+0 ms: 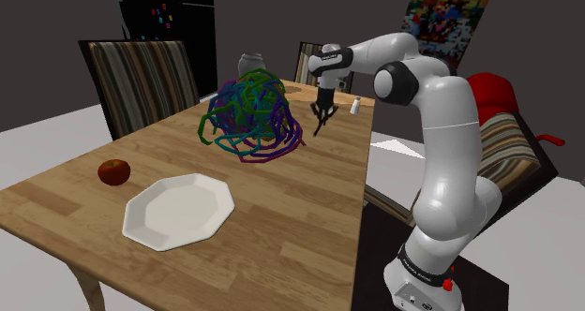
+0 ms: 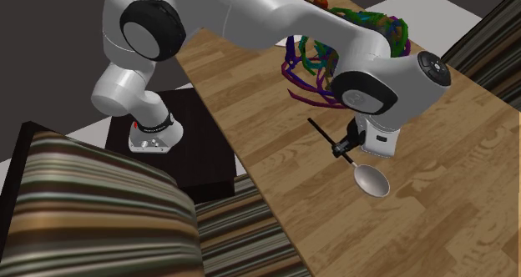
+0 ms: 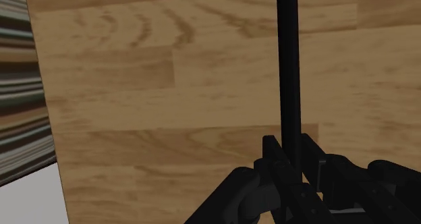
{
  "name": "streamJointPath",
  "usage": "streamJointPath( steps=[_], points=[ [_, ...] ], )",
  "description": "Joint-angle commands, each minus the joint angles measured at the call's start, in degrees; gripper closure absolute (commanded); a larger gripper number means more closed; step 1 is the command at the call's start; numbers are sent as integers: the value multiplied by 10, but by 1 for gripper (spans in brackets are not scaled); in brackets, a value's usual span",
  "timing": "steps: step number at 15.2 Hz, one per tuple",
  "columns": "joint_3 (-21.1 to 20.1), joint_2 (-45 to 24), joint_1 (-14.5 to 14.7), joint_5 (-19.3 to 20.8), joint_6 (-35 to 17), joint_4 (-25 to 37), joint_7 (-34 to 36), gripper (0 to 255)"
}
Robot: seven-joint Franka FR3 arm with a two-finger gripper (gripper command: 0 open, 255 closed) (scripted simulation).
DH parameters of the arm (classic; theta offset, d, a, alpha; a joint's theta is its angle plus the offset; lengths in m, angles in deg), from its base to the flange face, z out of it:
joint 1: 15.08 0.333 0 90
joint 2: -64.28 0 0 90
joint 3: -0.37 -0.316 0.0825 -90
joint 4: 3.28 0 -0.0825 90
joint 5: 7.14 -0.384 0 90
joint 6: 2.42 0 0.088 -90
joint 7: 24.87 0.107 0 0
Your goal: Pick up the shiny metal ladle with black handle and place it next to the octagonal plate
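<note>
Ladle point(image 2: 371, 181) is in my gripper point(image 2: 345, 146). Both fingers are closed tight on its thin black handle, and in the wrist view the handle point(image 3: 290, 67) runs straight out from between my fingers point(image 3: 272, 152) over bare wood. The shiny bowl hangs beyond my fingertips, low over the table point(image 1: 281, 234). I cannot tell whether it touches the boards.

I hold it just beside the tangle of coloured cords point(image 1: 251, 117), on the side of the tangle nearer my stand. The octagonal plate point(image 1: 178, 211) lies well apart from the tangle on its opposite side. The tangle's loose loops spread partly across the stretch of table between my gripper point(image 1: 322, 124) and that plate.

A red apple point(image 1: 114, 171) rests well away from the tangle, near the plate. A grey jar point(image 1: 250, 64) stands just behind the tangle, and a small white shaker point(image 1: 355, 105) stands near the tangle, past my gripper. A striped chair point(image 1: 141, 80) stands at the table's edge beyond the tangle.
</note>
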Motion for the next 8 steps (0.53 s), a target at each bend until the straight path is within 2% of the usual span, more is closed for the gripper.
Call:
streamJointPath(
  steps=[1,8],
  points=[
    [0,4,0,1,13,9,1,255],
    [1,8,-2,2,63,55,3,255]
  ],
)
